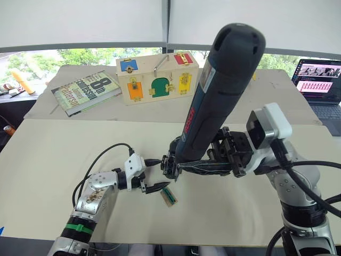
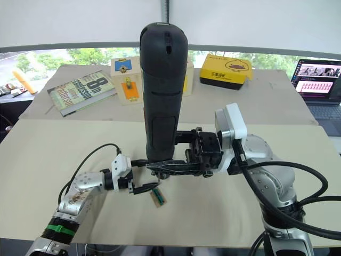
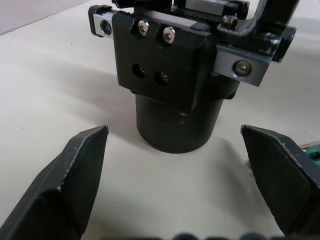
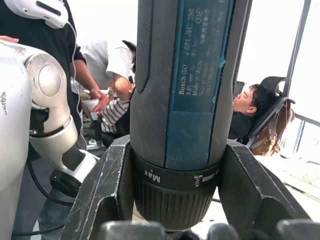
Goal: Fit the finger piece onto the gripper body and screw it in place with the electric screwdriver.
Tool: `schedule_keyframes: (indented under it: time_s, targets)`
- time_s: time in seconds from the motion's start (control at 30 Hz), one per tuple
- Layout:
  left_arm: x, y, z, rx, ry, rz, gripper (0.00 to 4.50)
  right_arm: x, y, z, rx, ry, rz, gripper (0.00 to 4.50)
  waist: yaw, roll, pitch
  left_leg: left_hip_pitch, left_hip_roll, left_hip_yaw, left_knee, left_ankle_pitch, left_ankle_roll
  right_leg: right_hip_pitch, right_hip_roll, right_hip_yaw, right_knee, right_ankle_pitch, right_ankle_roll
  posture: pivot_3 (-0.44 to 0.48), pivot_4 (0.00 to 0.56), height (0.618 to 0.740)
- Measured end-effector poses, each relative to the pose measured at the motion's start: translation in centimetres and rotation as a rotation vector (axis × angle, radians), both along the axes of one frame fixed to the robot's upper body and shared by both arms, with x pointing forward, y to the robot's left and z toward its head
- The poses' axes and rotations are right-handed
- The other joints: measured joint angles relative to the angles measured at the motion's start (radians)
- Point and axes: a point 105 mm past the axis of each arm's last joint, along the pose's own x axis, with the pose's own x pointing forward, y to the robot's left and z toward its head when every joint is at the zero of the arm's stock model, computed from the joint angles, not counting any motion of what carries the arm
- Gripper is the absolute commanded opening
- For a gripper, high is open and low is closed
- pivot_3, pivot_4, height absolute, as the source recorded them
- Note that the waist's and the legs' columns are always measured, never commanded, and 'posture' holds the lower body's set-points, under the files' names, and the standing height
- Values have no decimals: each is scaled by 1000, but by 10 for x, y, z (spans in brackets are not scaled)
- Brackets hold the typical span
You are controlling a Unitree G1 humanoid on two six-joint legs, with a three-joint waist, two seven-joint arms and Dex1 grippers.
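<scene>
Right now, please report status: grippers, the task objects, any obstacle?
Right gripper shut on electric screwdriver, upright. Left gripper open, facing gripper body on table. Green-and-tan block beside left gripper.

bare table (image 1: pixel 64 176) left, green block (image 1: pixel 169 197) perhaps crowding left pincer (image 1: pixel 155 174)

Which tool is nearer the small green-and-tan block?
Left. The left tool sits open right beside the block; the right tool, clamping the electric screwdriver, is farther off.
</scene>
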Motion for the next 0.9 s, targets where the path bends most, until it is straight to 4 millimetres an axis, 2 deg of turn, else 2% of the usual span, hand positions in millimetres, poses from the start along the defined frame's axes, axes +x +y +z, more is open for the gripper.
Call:
schedule_keyframes:
  time_s: [0.33, 0.83, 0.9]
  targets:
    - [7, -16, 0, 9, -44, -9, 4490, 1, -1, -3, 1, 16, -25, 1948, 7, 0, 0, 0, 0, 0, 0, 0, 0, 1, -1, 0, 0, 0, 1, 0, 150, 740]
    - [5, -22, -2, 20, -27, -29, 4490, 1, -1, -3, -9, 12, -33, 1948, 8, 0, 0, 1, -1, -1, 1, 0, 0, 2, -1, 0, 0, 0, 1, 0, 150, 740]
    - [5, -23, -2, 17, -28, -30, 3965, 1, -1, -3, -10, 12, -34, 1948, 9, 0, 0, 1, -1, -1, 1, 0, 0, 2, -1, 0, 0, 1, 1, 0, 150, 740]
